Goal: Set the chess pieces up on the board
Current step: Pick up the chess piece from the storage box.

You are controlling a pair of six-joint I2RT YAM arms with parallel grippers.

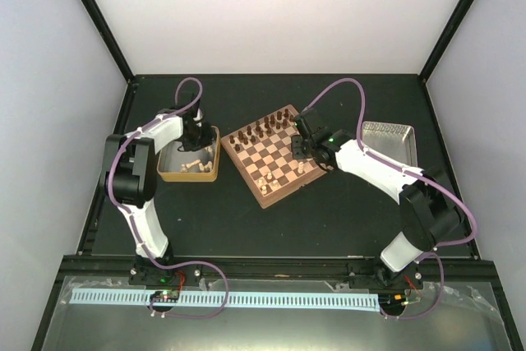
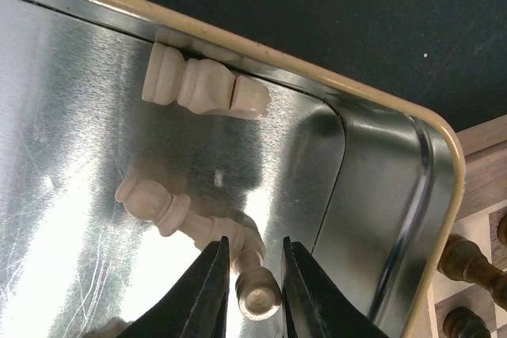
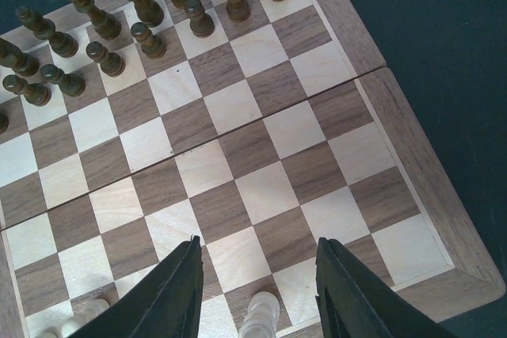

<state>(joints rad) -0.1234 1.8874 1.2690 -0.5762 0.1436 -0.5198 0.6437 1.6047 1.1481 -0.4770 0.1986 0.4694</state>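
Note:
The board (image 1: 279, 158) lies tilted at the table's middle, with dark pieces (image 1: 263, 129) in rows on its far side and a few cream pieces (image 1: 265, 182) on its near side. My left gripper (image 1: 194, 141) is down in the tan tray (image 1: 188, 176). In the left wrist view its narrow-set fingers (image 2: 255, 255) straddle a cream pawn (image 2: 257, 294) that leans on another cream piece (image 2: 158, 203). My right gripper (image 3: 257, 247) hangs open over the board's near right squares (image 3: 238, 108), above a standing cream piece (image 3: 260, 314). Dark pieces (image 3: 135, 13) stand at the far side.
A cream rook (image 2: 204, 89) lies by the tan tray's rim (image 2: 317, 77). The board's corner (image 2: 483, 140) sits just beyond that rim. A silver metal tray (image 1: 388, 139) stands right of the board. More cream pieces (image 3: 79, 318) stand at the board's near left.

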